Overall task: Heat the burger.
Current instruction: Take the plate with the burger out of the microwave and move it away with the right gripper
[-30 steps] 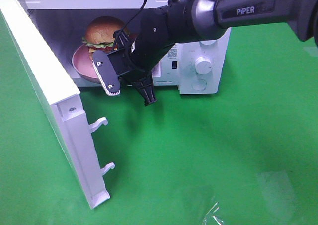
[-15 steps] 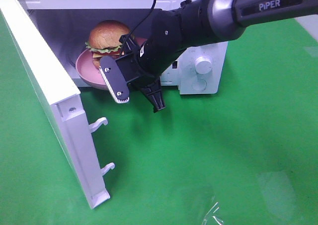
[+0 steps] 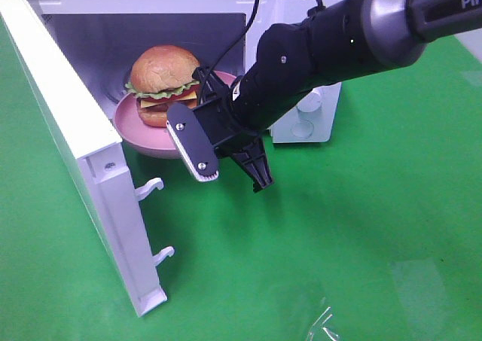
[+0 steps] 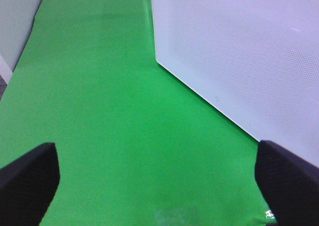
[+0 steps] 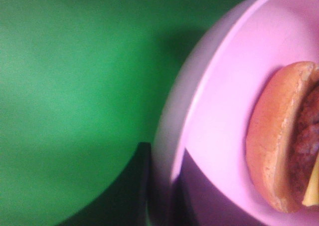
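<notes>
One plate [image 3: 147, 134] pinched at rim by my right gripper [image 3: 226, 141]; burger [image 3: 164, 83] now riding outward past microwave [image 3: 151, 2] mouth; left gripper [image 4: 159, 181] spread, idle; heating seemingly done.

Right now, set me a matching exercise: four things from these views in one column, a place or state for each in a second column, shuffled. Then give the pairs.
Column one
1. burger
2. pink plate
3. microwave door
4. left tool

Column two
A. swung wide open
B. gripped at its rim by the right tool
C. open over green cloth, holding nothing
D. sitting on the plate

Pairs: 1-D, 2-B, 3-A, 4-C
</notes>
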`<action>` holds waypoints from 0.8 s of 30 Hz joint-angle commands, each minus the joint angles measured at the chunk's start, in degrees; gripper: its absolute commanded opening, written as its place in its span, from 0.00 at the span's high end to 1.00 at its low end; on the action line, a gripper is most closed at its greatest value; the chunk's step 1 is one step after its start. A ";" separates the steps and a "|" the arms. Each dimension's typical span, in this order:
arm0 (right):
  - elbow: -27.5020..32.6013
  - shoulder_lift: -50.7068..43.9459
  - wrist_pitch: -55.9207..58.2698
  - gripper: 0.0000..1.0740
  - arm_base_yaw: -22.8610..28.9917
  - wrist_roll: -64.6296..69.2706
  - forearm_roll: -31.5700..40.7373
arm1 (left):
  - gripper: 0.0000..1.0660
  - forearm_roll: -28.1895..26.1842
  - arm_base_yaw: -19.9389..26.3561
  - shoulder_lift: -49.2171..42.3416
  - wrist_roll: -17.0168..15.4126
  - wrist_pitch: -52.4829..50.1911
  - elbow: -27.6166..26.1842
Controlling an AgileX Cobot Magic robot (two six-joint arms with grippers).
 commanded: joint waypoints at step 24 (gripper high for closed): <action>22.00 -19.19 -11.86 1.00 -0.57 12.78 -13.01 | 0.06 0.06 0.17 -1.09 -0.06 -0.74 0.29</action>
